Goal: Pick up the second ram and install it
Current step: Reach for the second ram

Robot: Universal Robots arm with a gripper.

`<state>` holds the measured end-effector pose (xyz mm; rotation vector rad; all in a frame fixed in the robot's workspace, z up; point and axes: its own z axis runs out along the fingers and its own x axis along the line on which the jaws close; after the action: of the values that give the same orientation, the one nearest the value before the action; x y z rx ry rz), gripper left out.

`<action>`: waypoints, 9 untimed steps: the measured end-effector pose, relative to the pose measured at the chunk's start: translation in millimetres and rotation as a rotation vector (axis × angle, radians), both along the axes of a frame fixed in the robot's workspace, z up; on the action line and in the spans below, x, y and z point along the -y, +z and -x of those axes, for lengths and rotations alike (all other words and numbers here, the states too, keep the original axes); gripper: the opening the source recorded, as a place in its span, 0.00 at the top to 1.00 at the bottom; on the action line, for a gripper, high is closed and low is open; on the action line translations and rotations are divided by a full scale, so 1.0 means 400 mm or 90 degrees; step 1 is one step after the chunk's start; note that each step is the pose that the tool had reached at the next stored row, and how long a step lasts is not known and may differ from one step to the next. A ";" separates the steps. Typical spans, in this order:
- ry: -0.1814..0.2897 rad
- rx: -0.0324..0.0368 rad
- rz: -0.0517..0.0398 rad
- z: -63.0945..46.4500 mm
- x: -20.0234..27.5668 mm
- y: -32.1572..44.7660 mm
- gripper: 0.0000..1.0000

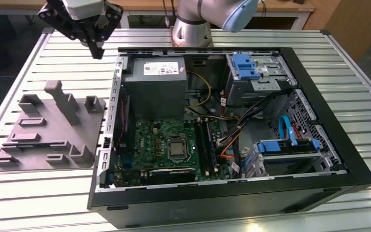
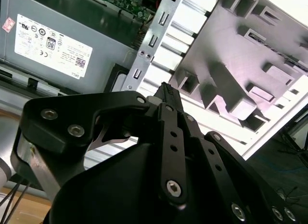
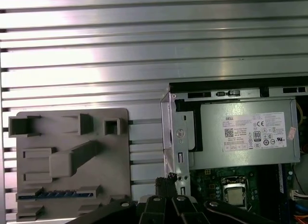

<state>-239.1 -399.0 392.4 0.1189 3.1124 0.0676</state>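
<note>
computer case (image 1: 359, 164): one, on the slatted table (image 1: 44, 193)
grey holder tray (image 1: 92, 128): one, by the table's edge
second ram (image 3: 55, 193): one, in that tray
power supply (image 1: 153, 92): one
blue drive brackets (image 1: 244, 66) (image 1: 289, 148): two
gripper (image 1: 97, 54): one

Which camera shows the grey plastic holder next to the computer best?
The first wrist view: it looks straight down on the grey holder, so nearly all its slots and blocks lie plain. The exterior view shows it slanted, at that view's left of the computer case. The second wrist view catches part of it past the gripper.
</note>
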 end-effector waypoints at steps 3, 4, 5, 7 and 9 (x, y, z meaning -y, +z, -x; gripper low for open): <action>0.000 0.0000 0.0000 0.021 0.000 -0.001 0.90; -0.001 0.0000 0.0000 0.027 0.000 -0.001 0.90; -0.001 0.0000 0.0000 0.034 0.000 -0.001 0.90; -0.001 0.0000 0.0000 0.047 0.000 -0.001 0.90; -0.001 0.0000 0.0000 0.058 0.000 -0.002 0.90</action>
<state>-262.5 -398.9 391.8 0.1216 3.1123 0.0676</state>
